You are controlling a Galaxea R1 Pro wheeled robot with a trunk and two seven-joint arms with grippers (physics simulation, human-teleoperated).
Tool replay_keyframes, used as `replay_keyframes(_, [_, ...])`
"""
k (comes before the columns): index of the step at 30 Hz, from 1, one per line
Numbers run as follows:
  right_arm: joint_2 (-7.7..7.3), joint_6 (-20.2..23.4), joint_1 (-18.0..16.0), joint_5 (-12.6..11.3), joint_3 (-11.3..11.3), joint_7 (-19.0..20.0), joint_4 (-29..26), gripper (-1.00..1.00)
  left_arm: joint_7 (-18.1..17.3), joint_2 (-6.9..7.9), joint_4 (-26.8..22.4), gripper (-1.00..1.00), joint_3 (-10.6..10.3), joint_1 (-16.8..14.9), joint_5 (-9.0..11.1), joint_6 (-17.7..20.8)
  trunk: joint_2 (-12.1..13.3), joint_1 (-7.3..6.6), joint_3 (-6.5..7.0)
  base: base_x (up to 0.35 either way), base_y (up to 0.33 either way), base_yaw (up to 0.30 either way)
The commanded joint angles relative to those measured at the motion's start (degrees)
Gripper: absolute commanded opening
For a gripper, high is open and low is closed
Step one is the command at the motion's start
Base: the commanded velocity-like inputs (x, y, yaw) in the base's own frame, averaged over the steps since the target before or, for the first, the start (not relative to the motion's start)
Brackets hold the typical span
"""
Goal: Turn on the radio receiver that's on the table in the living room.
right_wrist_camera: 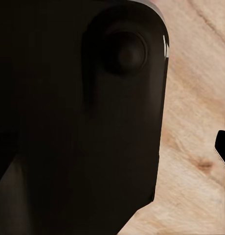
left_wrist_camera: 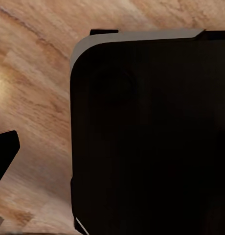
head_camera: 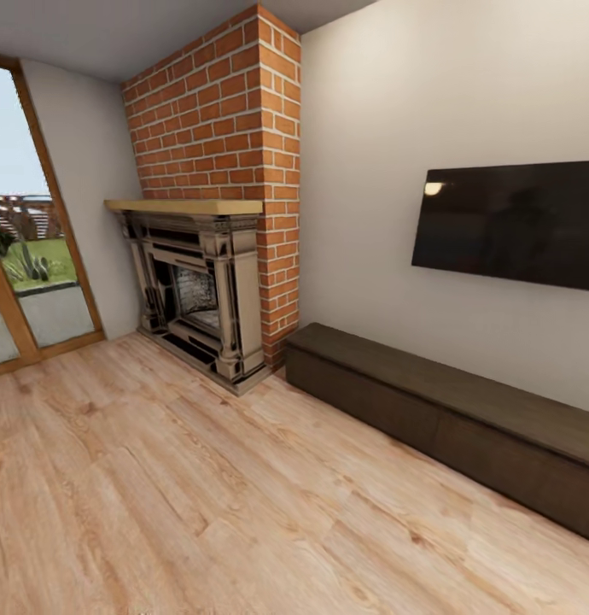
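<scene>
The radio receiver and the glossy grey table are out of view. The head view looks at a corner of a room with a light wood floor [head_camera: 201,504]. In the left wrist view a dark fingertip [left_wrist_camera: 5,152] of my left gripper pokes in at the edge, beside a large black part of the robot's body [left_wrist_camera: 151,137] over the floor. The right wrist view has a similar black body part [right_wrist_camera: 78,112] and a sliver of a dark fingertip [right_wrist_camera: 223,147]. Neither view reveals how the jaws stand.
A brick chimney with a stone fireplace [head_camera: 201,290] stands ahead. A long dark brown bench [head_camera: 448,418] runs along the right wall under a wall-mounted black TV [head_camera: 512,222]. A glass door [head_camera: 26,273] with a wooden frame is at the left.
</scene>
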Motion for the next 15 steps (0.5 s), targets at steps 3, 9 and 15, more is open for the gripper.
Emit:
replay_keyframes(3, [0.00, 0.0, 0.0, 0.0, 0.0, 0.0, 0.0, 1.00, 0.0, 0.00, 0.0, 1.00, 0.0, 0.0, 0.0, 0.0, 0.0, 0.00, 0.00, 0.000, 0.000, 0.271])
replay_keyframes(9, [0.00, 0.0, 0.0, 0.0, 0.0, 0.0, 0.0, 1.00, -0.1, 0.00, 0.0, 1.00, 0.0, 0.0, 0.0, 0.0, 0.0, 0.00, 0.00, 0.000, 0.000, 0.271])
replay_keyframes(15, [0.00, 0.0, 0.0, 0.0, 0.0, 0.0, 0.0, 1.00, 0.0, 0.00, 0.0, 1.00, 0.0, 0.0, 0.0, 0.0, 0.0, 0.00, 0.00, 0.000, 0.000, 0.271])
